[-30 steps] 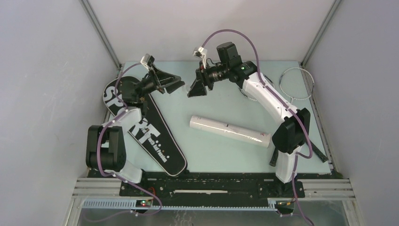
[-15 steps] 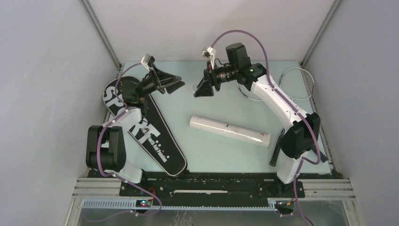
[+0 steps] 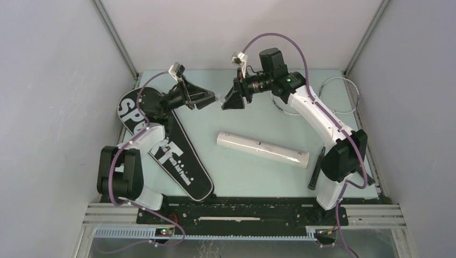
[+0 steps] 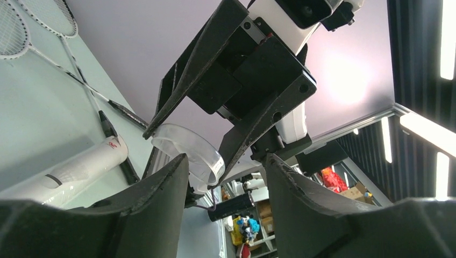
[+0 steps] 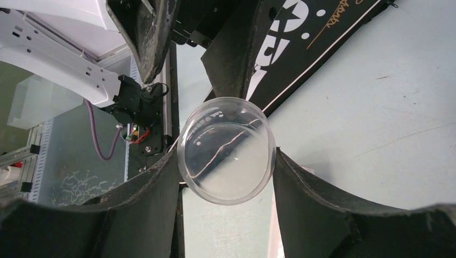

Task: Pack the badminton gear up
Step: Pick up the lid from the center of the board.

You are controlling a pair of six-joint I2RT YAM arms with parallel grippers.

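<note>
Packing barely begun, by the look of things. Nothing visibly inside the black bag (image 3: 171,153), which lies flat along the left of the tabletop (image 3: 253,180), lettering up. Both racquets (image 4: 13,32) out on the right side, heads toward the back corner, handles down near the right arm's base. White tube (image 3: 262,149) on its side in the middle, well apart from bag and racquets. No loose shuttlecocks in sight; whether already in the tube, cannot tell. Probably left to do: closing the tube, then getting tube and racquets into the bag.

Right hand (image 3: 230,102): raised above the back of the tabletop, pressed onto a clear cap (image 5: 226,149), one finger on each side of its round rim. Cap held in the air, well apart from the tube.

Left hand (image 3: 208,99): spread, nothing between its fingers, facing the right hand with the cap just in front. Touching the cap or not: cannot tell. Reads as the start of a handover of the cap, though that is only a judgement.
</note>
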